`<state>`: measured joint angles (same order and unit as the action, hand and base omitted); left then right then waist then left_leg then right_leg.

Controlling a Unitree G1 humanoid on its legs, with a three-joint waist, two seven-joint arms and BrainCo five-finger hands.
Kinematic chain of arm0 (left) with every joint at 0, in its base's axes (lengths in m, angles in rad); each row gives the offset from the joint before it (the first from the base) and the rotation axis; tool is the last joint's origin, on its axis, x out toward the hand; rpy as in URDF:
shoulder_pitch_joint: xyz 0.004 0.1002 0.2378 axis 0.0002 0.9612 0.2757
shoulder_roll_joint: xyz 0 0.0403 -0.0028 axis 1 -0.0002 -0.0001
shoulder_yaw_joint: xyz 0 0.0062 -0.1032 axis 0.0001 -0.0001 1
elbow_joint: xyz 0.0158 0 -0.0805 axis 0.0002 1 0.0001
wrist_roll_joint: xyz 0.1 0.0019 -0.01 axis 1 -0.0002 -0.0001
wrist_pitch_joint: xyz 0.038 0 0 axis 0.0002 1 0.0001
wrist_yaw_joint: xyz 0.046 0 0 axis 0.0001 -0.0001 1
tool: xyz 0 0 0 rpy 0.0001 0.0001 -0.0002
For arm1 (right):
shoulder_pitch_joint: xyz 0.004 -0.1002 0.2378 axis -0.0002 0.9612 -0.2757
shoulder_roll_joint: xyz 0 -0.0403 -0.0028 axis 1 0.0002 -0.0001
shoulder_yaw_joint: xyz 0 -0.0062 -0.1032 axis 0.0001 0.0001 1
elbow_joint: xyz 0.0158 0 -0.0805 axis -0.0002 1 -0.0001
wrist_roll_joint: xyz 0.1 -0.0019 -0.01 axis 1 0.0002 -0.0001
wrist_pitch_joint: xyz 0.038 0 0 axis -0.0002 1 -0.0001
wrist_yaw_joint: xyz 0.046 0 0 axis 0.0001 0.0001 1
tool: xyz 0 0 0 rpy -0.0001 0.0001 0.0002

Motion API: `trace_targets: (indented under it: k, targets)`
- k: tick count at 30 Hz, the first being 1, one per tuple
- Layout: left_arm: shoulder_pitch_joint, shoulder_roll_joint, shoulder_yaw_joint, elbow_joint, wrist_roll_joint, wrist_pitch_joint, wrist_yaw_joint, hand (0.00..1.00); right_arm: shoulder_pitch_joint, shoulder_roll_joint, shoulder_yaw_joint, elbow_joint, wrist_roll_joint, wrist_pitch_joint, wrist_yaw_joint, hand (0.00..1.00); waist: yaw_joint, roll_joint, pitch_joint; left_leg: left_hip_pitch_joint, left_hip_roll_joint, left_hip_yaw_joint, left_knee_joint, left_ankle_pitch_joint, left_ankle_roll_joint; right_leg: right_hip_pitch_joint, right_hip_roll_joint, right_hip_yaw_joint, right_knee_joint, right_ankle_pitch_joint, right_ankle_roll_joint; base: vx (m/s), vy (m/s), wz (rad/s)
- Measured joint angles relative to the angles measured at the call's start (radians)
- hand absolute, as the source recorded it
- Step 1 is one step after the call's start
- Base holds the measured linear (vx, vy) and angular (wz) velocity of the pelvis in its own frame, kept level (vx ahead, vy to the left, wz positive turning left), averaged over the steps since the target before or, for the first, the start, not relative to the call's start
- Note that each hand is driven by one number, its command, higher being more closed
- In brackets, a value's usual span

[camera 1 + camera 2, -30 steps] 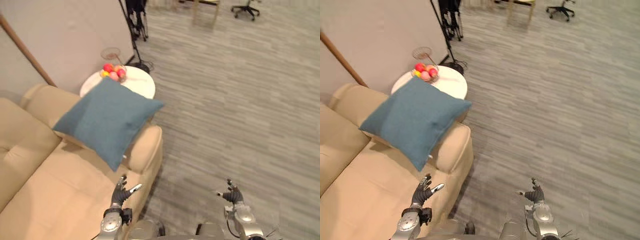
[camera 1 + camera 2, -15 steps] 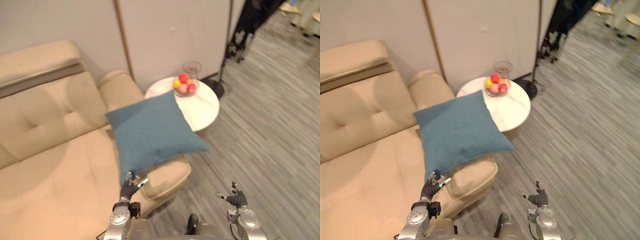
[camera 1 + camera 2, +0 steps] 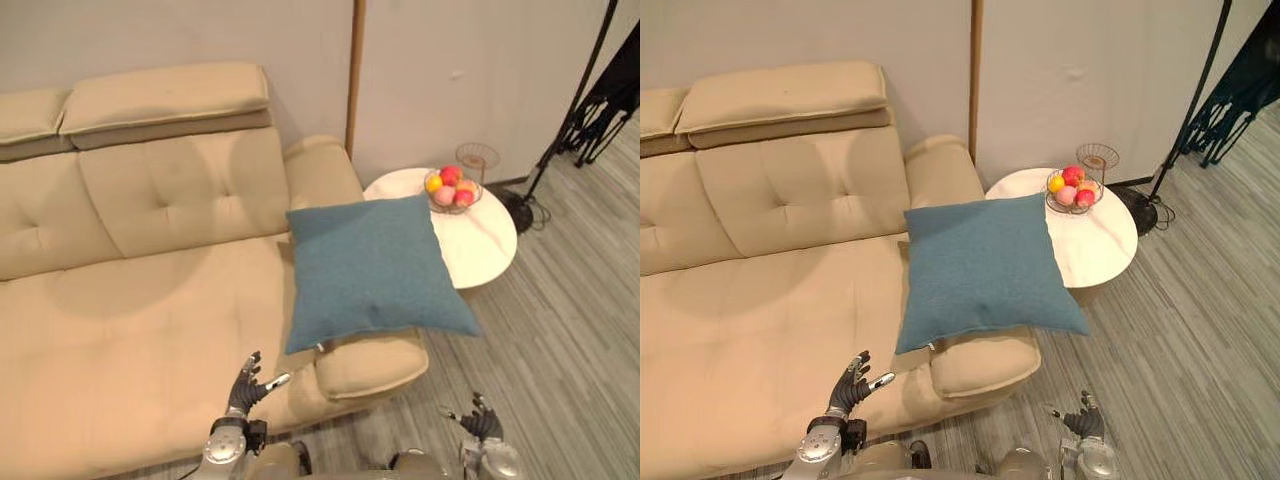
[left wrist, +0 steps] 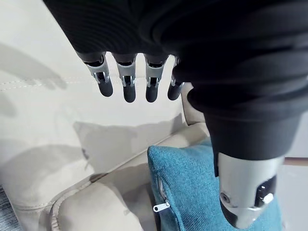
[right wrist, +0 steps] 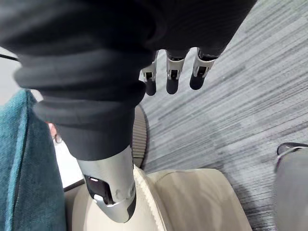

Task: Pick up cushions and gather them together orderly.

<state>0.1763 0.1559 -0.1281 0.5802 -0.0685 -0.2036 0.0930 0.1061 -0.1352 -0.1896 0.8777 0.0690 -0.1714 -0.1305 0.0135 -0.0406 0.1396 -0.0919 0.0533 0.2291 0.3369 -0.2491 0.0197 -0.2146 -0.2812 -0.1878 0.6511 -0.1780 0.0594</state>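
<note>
The blue cushion sits right of centre in the head views. It lies tilted on the armrest at the right end of the beige sofa. Its lower right corner pokes out past the armrest over the grey floor. From this angle its right edge overlaps the round white tabletop; can't tell if they actually touch. On that tabletop, toward the upper right of the frame, there's a wire bowl of red, yellow and pink fruit, with a smaller wire basket just behind it.

The left hand is low in the frame, bottom centre-left. It hovers over the front of the sofa seat, near the cushion's lower left corner but apart from it. Its fingers are out straight and a bit spread, thumb off to the side, nothing in them. In the left wrist view the cushion's corner shows past the fingers, with a little silver zip pull hanging at the seam, right against the armrest.

The right hand is at the bottom, right of centre, over the floor and well apart from the cushion. Its fingers are straight and loose too, holding nothing. The right wrist view has striped floor past them, plus a slice of cushion and armrest by the wrist.
</note>
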Motion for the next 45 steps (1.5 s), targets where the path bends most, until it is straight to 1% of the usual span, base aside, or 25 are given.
trace_targets:
  k: [1,2,3,4,5,6,7,8,9,12,15,17,19,21,23,25,27,31,34,35,36,38,39,42,45]
  targets:
    - [-0.001,0.0,0.001,-0.001,0.0,0.0,0.0,0.0,0.002,0.001,0.0,0.0,0.0,0.0,0.0,0.0,-0.001,0.011,0.005,0.0,0.011,-0.009,0.006,-0.002,0.003,-0.009,0.028,0.036,-0.015,-0.021,0.013,0.11,-0.025,0.31]
    - [-0.005,0.009,0.005,0.0,0.0,0.0,0.002,0.0,-0.001,0.002,0.0,-0.001,0.0,0.0,0.001,0.0,0.0,0.005,0.002,-0.001,0.032,-0.024,0.019,-0.007,0.002,-0.024,0.094,0.105,-0.078,-0.043,0.028,0.11,-0.081,0.15]
    - [-0.009,0.019,0.006,0.002,0.0,0.0,0.002,0.0,-0.002,0.001,-0.001,-0.002,0.0,0.0,0.0,0.0,-0.001,0.002,0.0,-0.001,0.037,-0.035,0.02,-0.008,-0.002,-0.029,0.118,0.133,-0.113,-0.043,0.029,0.09,-0.106,0.31]
    - [-0.022,0.034,0.01,0.007,0.0,-0.001,0.002,0.0,0.002,-0.002,-0.006,-0.003,0.0,0.0,0.0,0.0,-0.005,-0.008,-0.004,0.001,0.04,-0.046,0.02,-0.003,-0.016,-0.036,0.151,0.165,-0.174,-0.038,0.03,0.11,-0.138,0.48]
    - [-0.036,0.052,0.013,0.018,0.001,-0.002,0.004,0.0,0.012,-0.009,-0.017,-0.007,0.0,0.0,-0.002,0.0,-0.01,-0.025,-0.013,-0.002,0.029,-0.057,0.026,-0.004,-0.031,-0.028,0.166,0.189,-0.259,0.0,0.028,0.19,-0.18,0.74]
    - [-0.055,0.039,0.017,0.04,0.0,-0.001,0.007,0.0,0.019,-0.027,-0.047,-0.03,0.0,0.003,-0.002,0.0,-0.025,-0.021,-0.015,0.004,0.031,-0.084,0.041,-0.012,-0.045,-0.008,0.171,0.181,-0.263,0.049,0.023,0.21,-0.166,0.56]
    - [-0.051,0.034,0.019,0.038,0.001,-0.003,0.009,0.0,0.024,-0.037,-0.052,-0.051,0.0,0.004,-0.003,0.0,-0.026,-0.008,-0.022,0.005,0.039,-0.084,0.035,-0.011,-0.047,-0.008,0.178,0.18,-0.269,0.047,0.02,0.19,-0.12,0.22]
    - [-0.049,0.029,0.027,0.038,0.002,-0.006,0.015,0.0,0.029,-0.052,-0.061,-0.105,-0.002,0.003,-0.002,0.0,-0.023,0.012,-0.023,0.013,0.047,-0.075,0.018,-0.009,-0.052,-0.01,0.19,0.187,-0.273,0.045,0.016,0.17,-0.093,-0.22]
    - [-0.049,0.027,0.047,0.038,0.001,-0.006,0.018,0.0,0.024,-0.069,-0.068,-0.172,-0.004,0.001,-0.002,0.0,-0.024,0.031,-0.025,0.023,0.053,-0.069,-0.009,-0.001,-0.064,-0.013,0.199,0.189,-0.283,0.048,0.012,0.18,-0.109,-0.26]
    - [-0.053,0.028,0.103,0.038,0.0,-0.008,0.022,0.0,0.022,-0.1,-0.082,-0.269,-0.032,0.001,-0.002,0.0,-0.027,0.042,-0.032,0.052,0.067,-0.061,-0.063,0.013,-0.085,0.0,0.218,0.189,-0.313,0.055,0.001,0.11,-0.073,-0.13]
    - [-0.07,0.046,0.115,0.038,-0.001,-0.012,0.023,0.0,0.029,-0.137,-0.089,-0.371,-0.053,-0.002,-0.002,0.0,-0.03,0.033,-0.038,0.066,0.069,-0.061,-0.119,0.037,-0.091,0.019,0.225,0.186,-0.357,0.066,-0.005,0.04,-0.034,0.0]
    - [-0.09,0.054,0.12,0.038,-0.001,-0.012,0.023,0.0,0.024,-0.155,-0.089,-0.407,-0.079,-0.009,0.001,0.0,-0.037,0.03,-0.038,0.069,0.065,-0.061,-0.157,0.062,-0.092,0.018,0.226,0.184,-0.399,0.09,-0.004,0.06,0.009,0.03]
    - [-0.116,0.059,0.119,0.038,-0.002,-0.012,0.024,0.0,-0.005,-0.166,-0.088,-0.408,-0.079,-0.01,0.002,0.0,-0.041,0.029,-0.038,0.062,0.058,-0.061,-0.189,0.089,-0.093,0.018,0.223,0.182,-0.442,0.116,-0.003,0.02,0.02,0.05]
    - [-0.146,0.061,0.112,0.04,-0.004,-0.012,0.027,0.0,-0.045,-0.174,-0.081,-0.393,-0.079,-0.01,0.003,0.0,-0.053,0.031,-0.036,0.046,0.049,-0.063,-0.204,0.113,-0.092,0.015,0.213,0.172,-0.471,0.135,-0.002,-0.02,0.019,0.14]
    - [-0.216,0.066,0.076,0.054,-0.009,-0.016,0.043,0.0,-0.122,-0.2,-0.042,-0.35,-0.075,-0.01,0.003,0.0,-0.052,0.035,-0.029,0.01,0.042,-0.061,-0.217,0.135,-0.087,-0.019,0.209,0.168,-0.486,0.162,-0.005,-0.08,0.015,0.08]
    - [-0.311,0.066,0.044,0.095,-0.021,-0.019,0.045,0.0,-0.222,-0.213,0.009,-0.301,-0.069,-0.011,0.003,0.0,-0.053,0.034,0.002,-0.035,0.037,-0.063,-0.219,0.161,-0.084,-0.055,0.208,0.166,-0.501,0.193,-0.007,-0.14,-0.011,0.06]
    - [-0.422,0.061,-0.001,0.124,-0.042,-0.019,0.049,0.0,-0.35,-0.215,0.073,-0.224,-0.041,-0.011,0.004,0.0,-0.052,0.035,0.051,-0.102,0.037,-0.063,-0.209,0.174,-0.079,-0.114,0.204,0.167,-0.505,0.225,-0.012,-0.21,-0.001,0.04]
    - [-0.542,0.043,-0.03,0.169,-0.064,-0.018,0.063,0.0,-0.472,-0.211,0.091,-0.15,0.007,-0.009,0.001,0.0,-0.052,0.034,0.103,-0.193,0.038,-0.07,-0.161,0.183,-0.077,-0.172,0.2,0.166,-0.516,0.263,-0.016,-0.19,-0.02,0.08]
    - [-0.674,0.02,-0.067,0.228,-0.116,-0.018,0.077,0.0,-0.563,-0.209,0.099,-0.108,0.061,0.0,-0.005,0.0,-0.052,0.033,0.148,-0.256,0.038,-0.083,-0.122,0.183,-0.077,-0.212,0.198,0.166,-0.511,0.283,-0.016,-0.21,-0.032,0.09]
    - [-0.747,0.009,-0.087,0.259,-0.135,-0.017,0.087,1.0,-0.612,-0.209,0.119,-0.099,0.087,0.005,-0.016,1.0,-0.052,0.032,0.171,-0.275,0.039,-0.086,-0.109,0.182,-0.078,-0.224,0.197,0.167,-0.511,0.292,-0.016,-0.19,-0.025,0.02]
    - [-0.781,0.002,-0.1,0.274,-0.143,-0.017,0.09,1.0,-0.638,-0.205,0.133,-0.094,0.091,0.007,-0.024,1.0,-0.052,0.031,0.175,-0.288,0.039,-0.085,-0.105,0.181,-0.079,-0.235,0.196,0.169,-0.511,0.297,-0.016,-0.17,-0.028,0.0]
    - [-0.897,-0.018,-0.109,0.318,-0.181,-0.008,0.129,1.0,-0.742,-0.195,0.19,-0.089,0.118,0.019,-0.042,1.0,-0.05,0.03,0.199,-0.325,0.051,-0.071,-0.074,0.18,-0.077,-0.262,0.201,0.174,-0.51,0.309,-0.011,-0.15,-0.047,-0.09]
    - [-0.924,-0.017,-0.11,0.318,-0.195,-0.006,0.138,1.0,-0.769,-0.193,0.209,-0.09,0.125,0.026,-0.05,1.0,-0.049,0.03,0.199,-0.338,0.056,-0.062,-0.065,0.18,-0.077,-0.272,0.204,0.175,-0.51,0.316,-0.017,-0.11,-0.053,-0.1]
    - [-0.972,0.002,-0.109,0.311,-0.228,-0.003,0.171,1.0,-0.783,-0.203,0.237,-0.139,0.127,0.029,-0.071,1.0,-0.032,0.031,0.202,-0.35,0.079,-0.041,-0.049,0.18,-0.078,-0.281,0.217,0.175,-0.509,0.326,-0.028,-0.06,-0.068,-0.08]
    - [-0.974,0.019,-0.109,0.26,-0.249,-0.002,0.175,1.0,-0.773,-0.223,0.264,-0.238,0.127,0.03,-0.075,1.0,-0.027,0.031,0.202,-0.35,0.09,-0.02,-0.049,0.181,-0.081,-0.287,0.225,0.181,-0.508,0.329,-0.032,0.0,-0.059,-0.09]
